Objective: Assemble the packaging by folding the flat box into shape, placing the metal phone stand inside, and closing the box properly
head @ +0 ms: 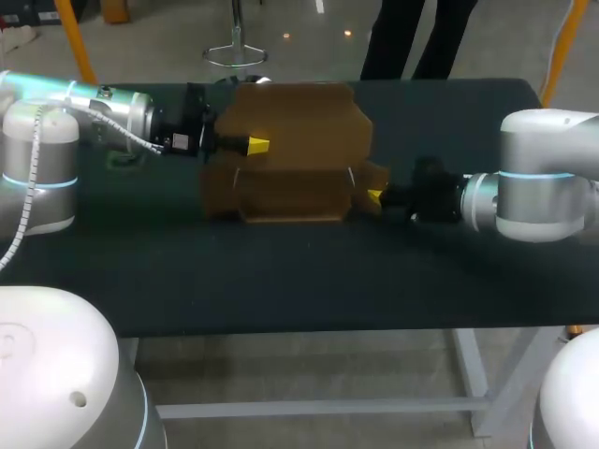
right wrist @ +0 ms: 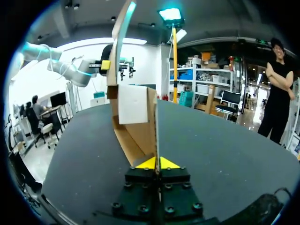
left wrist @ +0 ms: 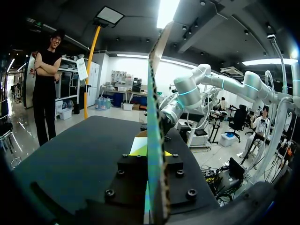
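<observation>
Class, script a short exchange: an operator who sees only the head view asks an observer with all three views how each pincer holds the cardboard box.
Operator: Is the left pincer actually clamped on the box?
Observer: Yes. Its wrist view shows an upright panel edge-on, with a yellow tip on each side.
Operator: And the right pincer?
Observer: Its wrist view shows both tips pressed on a thin flap, with the box's brown inside wall beside it.
</observation>
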